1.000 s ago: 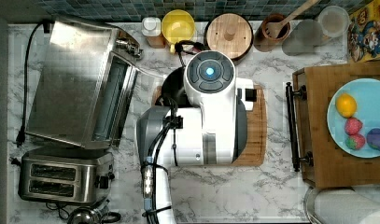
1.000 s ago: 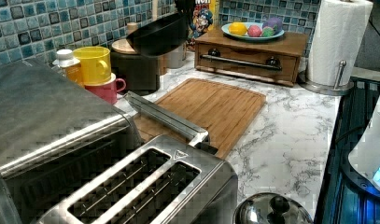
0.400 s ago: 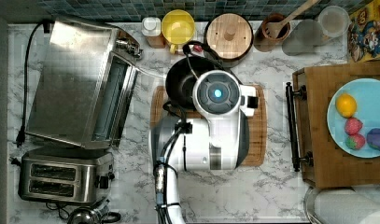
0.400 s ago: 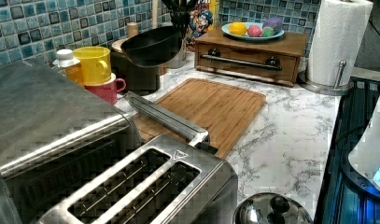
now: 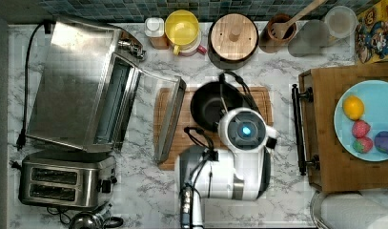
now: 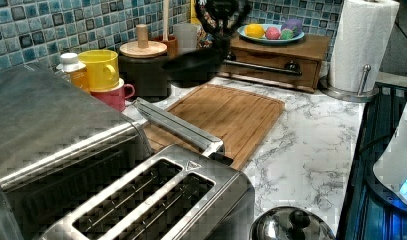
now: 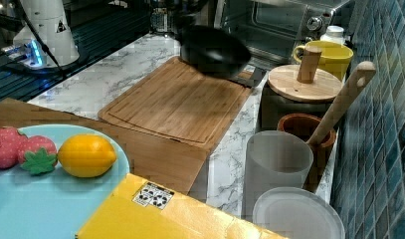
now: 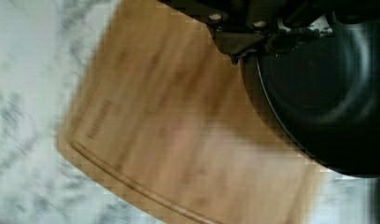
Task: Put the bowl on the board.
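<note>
The bowl (image 6: 193, 66) hangs in the air, clear above the board (image 6: 226, 114), jaws clamped on its rim.

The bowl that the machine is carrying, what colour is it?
Black, with a glossy dark inside. The bowl shows best in the right view.

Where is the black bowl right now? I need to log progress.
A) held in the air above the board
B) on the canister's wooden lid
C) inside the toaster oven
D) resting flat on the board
A: the bowl hangs clear above the board, gripped at its rim.
</note>
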Robot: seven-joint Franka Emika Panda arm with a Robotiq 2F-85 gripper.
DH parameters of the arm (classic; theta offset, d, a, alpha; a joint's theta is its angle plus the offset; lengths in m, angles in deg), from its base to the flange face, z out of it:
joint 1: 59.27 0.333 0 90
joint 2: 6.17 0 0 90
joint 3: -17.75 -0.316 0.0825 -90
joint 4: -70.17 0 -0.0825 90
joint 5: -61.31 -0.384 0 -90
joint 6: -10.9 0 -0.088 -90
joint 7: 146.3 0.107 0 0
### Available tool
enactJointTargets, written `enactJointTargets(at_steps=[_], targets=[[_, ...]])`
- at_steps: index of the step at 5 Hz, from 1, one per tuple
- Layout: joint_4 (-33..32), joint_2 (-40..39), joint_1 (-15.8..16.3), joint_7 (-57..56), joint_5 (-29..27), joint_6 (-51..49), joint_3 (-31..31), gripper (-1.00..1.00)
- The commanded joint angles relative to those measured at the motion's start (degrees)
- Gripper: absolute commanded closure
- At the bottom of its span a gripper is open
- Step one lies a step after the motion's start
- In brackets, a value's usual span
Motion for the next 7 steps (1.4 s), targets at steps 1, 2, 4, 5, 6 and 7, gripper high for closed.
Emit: enactJointTargets(at_steps=[1, 2, 4, 5, 6, 7], targets=[[-7.6, 6.1, -5.0, 6.3, 1.7, 6.1, 3.4, 1.0], [-9.2, 5.5, -5.4, 7.3, 2.2, 8.4, 4.0, 1.0], [-10.2, 1.5, -6.0, 6.0, -0.4, 12.5, 4.3, 1.0], [-8.4, -0.7, -5.7, 5.7, 0.4, 10.5, 4.4, 1.0], [-7.4, -2.1, -5.9, 5.4, 0.4, 9.7, 4.1, 0.0], [-7.4, -2.5, -6.2, 5.5, 0.2, 10.0, 3.6, 0.0]])
